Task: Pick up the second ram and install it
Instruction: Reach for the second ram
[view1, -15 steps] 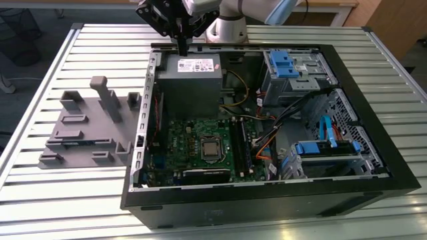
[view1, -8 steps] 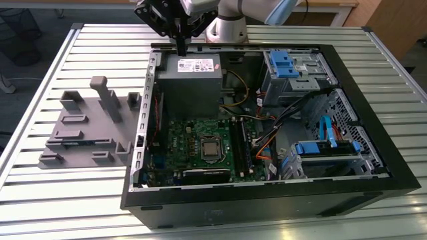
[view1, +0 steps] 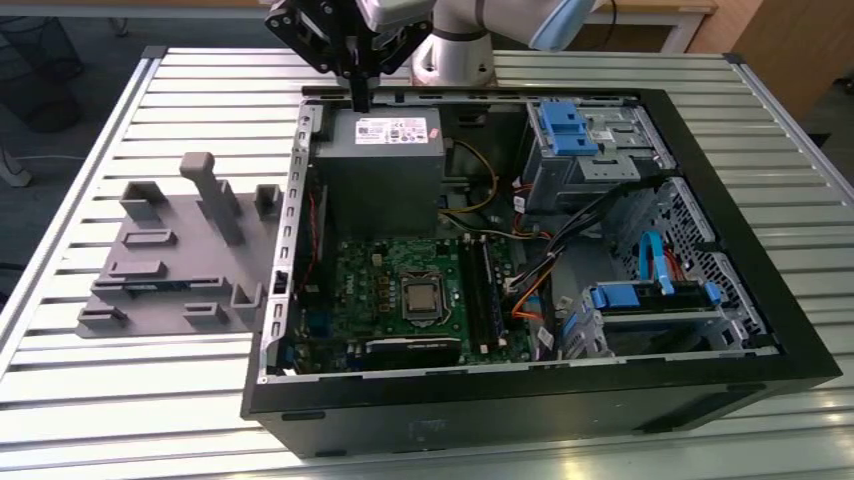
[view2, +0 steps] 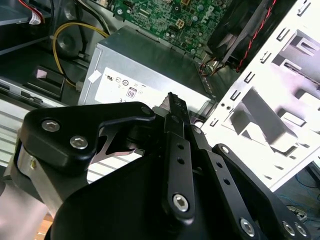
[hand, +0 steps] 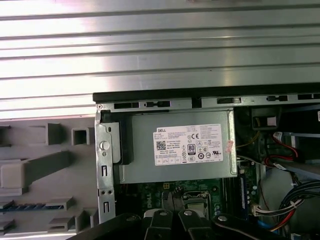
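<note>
One arm (view1: 461, 30) carries one gripper (view1: 360, 98). It hangs over the far edge of the one open computer case (view1: 534, 388), just above the far end of the grey power supply (view1: 378, 175). The pincer is clenched, finger against finger, with nothing between. Both wrist views show the gripper (view2: 174, 100) (hand: 173, 217) this way.

The case lies on its side on a slatted metal table (view1: 134, 400). Inside it are:
- one power supply, far and towards the exterior view's left
- one green motherboard (view1: 380, 270), nearer than the power supply
- two blue brackets on the exterior view's right, a far bracket (view1: 567, 125) and a near bracket (view1: 643, 296)
- loose cables between these

In the first wrist view a thin blue strip (hand: 242, 192) stands among the motherboard's long black slots (view1: 481, 290).

On the table, at the exterior view's left of the case and apart from it, lies one grey holder (view1: 160, 240). The second ram (view1: 150, 284) lies flat in a groove in the near part of the holder, well apart from the gripper. The first wrist view shows the second ram (hand: 35, 205) there too.
</note>
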